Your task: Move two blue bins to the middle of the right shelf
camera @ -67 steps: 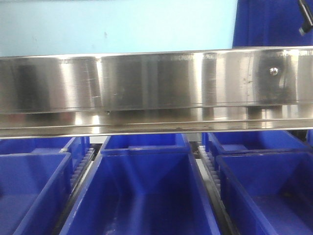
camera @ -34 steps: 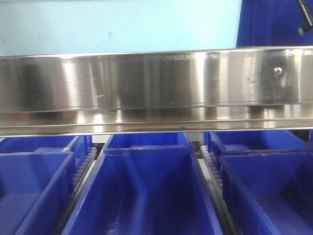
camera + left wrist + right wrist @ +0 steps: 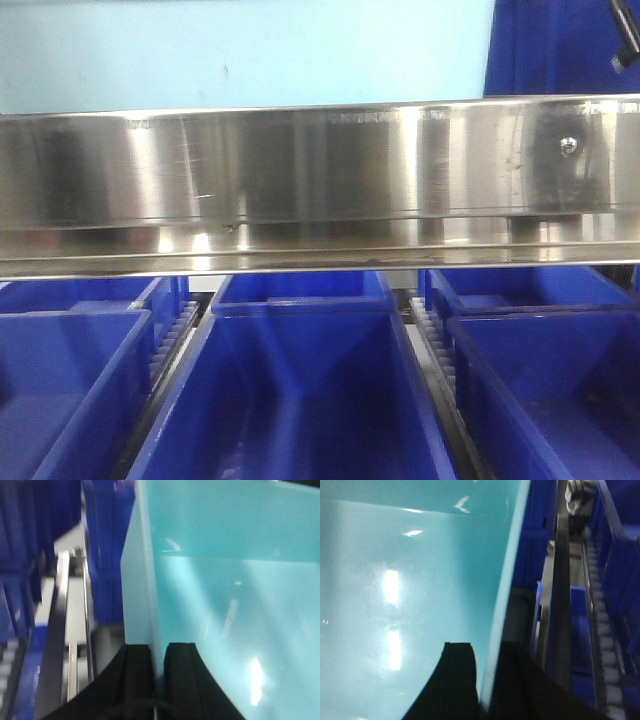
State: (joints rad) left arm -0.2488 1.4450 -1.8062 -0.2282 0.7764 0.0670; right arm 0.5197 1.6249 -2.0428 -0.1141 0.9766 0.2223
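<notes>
Both left gripper [image 3: 157, 652] and right gripper [image 3: 487, 650] pinched the light-blue bin [image 3: 225, 605] mid-carry; next, it probably needed level lowering into place.

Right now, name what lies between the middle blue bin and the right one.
Front view: a white ribbed strip separates middle bin from right bin.

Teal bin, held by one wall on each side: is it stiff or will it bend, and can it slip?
The teal bin is probably fairly stiff: its thin wall runs straight from the left fingers and the right fingers. The glossy surface with bright glints may be slippery in so narrow a pinch. No contents show, so it is likely light.
</notes>
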